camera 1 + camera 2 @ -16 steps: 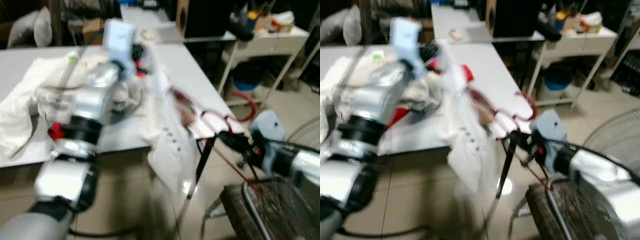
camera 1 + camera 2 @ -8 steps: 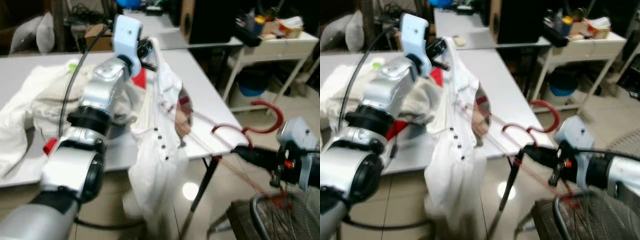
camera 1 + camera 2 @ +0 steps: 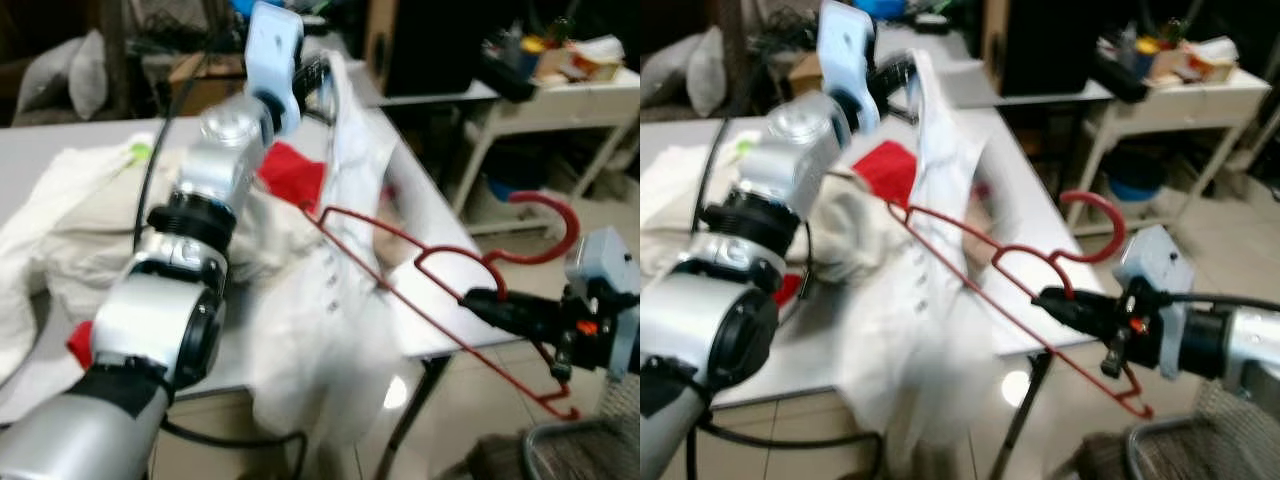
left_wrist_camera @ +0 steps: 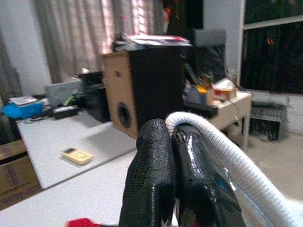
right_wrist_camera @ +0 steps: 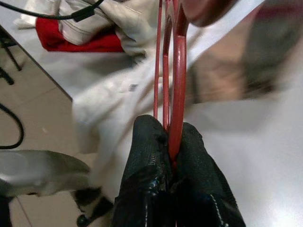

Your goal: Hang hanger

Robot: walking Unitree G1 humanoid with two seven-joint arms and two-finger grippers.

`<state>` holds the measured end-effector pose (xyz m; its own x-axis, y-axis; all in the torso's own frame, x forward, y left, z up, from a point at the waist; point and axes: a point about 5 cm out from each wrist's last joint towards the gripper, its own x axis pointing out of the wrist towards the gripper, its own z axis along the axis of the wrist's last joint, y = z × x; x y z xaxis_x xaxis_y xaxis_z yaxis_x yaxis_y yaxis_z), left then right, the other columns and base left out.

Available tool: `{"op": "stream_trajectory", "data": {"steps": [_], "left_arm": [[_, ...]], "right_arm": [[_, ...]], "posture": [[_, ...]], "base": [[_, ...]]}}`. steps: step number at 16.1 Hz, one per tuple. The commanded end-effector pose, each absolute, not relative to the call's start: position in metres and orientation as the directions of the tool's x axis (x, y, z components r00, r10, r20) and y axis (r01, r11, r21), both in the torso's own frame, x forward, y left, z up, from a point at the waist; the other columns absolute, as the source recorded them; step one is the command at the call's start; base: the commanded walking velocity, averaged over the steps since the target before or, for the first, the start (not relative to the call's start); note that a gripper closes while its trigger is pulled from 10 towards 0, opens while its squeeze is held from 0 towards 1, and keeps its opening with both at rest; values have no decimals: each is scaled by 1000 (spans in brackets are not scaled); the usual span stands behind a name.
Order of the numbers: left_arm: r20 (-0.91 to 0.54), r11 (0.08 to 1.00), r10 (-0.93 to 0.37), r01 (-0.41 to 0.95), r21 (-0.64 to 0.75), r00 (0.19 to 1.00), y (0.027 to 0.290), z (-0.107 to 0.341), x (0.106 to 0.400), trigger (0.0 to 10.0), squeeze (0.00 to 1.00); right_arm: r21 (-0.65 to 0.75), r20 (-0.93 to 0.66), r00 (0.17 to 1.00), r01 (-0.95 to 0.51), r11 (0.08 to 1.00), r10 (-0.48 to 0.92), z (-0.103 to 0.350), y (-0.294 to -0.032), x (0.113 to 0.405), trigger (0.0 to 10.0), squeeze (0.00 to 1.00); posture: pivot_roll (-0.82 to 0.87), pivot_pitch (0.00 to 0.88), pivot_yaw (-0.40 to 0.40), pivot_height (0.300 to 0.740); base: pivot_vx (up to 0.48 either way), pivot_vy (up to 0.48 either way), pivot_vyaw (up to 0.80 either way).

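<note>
A red wire hanger [image 3: 420, 262] is held in the air over the table's right corner, its hook [image 3: 548, 230] curling up to the right. My right gripper [image 3: 478, 297] is shut on the hanger near the hook's base; in the right wrist view its fingers [image 5: 151, 175] pinch the red wire [image 5: 176, 85]. A white buttoned shirt [image 3: 335, 300] hangs from my left gripper [image 3: 318, 72], which is raised high and shut on the shirt's collar [image 4: 222, 156]. The hanger's left end is in front of the shirt.
A white table [image 3: 60, 150] carries a heap of pale clothes [image 3: 80, 220] and a red garment [image 3: 292, 172]. A white side table [image 3: 560, 90] with clutter stands at the back right, a black speaker [image 4: 142, 90] behind. Tiled floor lies below.
My left gripper has lifted the shirt higher. The right gripper has brought the hanger up and leftward, so its end now sits in front of the shirt. The camera has shifted too.
</note>
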<state>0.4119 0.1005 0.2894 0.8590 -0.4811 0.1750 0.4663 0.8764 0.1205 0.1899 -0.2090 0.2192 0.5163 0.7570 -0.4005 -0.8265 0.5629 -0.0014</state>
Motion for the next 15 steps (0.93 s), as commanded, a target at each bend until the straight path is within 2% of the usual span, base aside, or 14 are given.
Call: {"op": "stream_trajectory", "data": {"steps": [1,4,8,12,13,15], "left_arm": [[238,871,-491,478,114,838,99,311,411,10000,0],[295,840,-531,540,57,795,101,334,404,10000,0],[291,774,-626,624,112,724,102,343,387,10000,0],[281,680,-723,722,128,631,97,355,367,10000,0],[309,631,-757,768,113,576,96,369,357,10000,0],[410,606,-746,791,89,525,99,396,350,10000,0]], "right_arm": [[-26,-396,528,-824,566,751,223,-209,193,10000,0],[-53,-375,542,-823,566,752,222,-206,208,10000,0],[-59,-380,502,-851,522,777,222,-201,217,10000,0],[-119,-388,508,-855,504,769,226,-203,236,10000,0],[-195,-383,540,-840,506,750,238,-207,253,10000,0],[-331,-351,631,-775,538,692,257,-215,284,10000,0]], "posture": [[-77,0,0,740],[-69,0,-6,740],[-41,0,-27,740],[-35,0,-32,740],[-36,0,-34,740],[-31,0,-39,740]], "base": [[371,0,0],[124,0,0],[0,0,0],[0,0,0],[0,0,0],[0,0,0]]}}
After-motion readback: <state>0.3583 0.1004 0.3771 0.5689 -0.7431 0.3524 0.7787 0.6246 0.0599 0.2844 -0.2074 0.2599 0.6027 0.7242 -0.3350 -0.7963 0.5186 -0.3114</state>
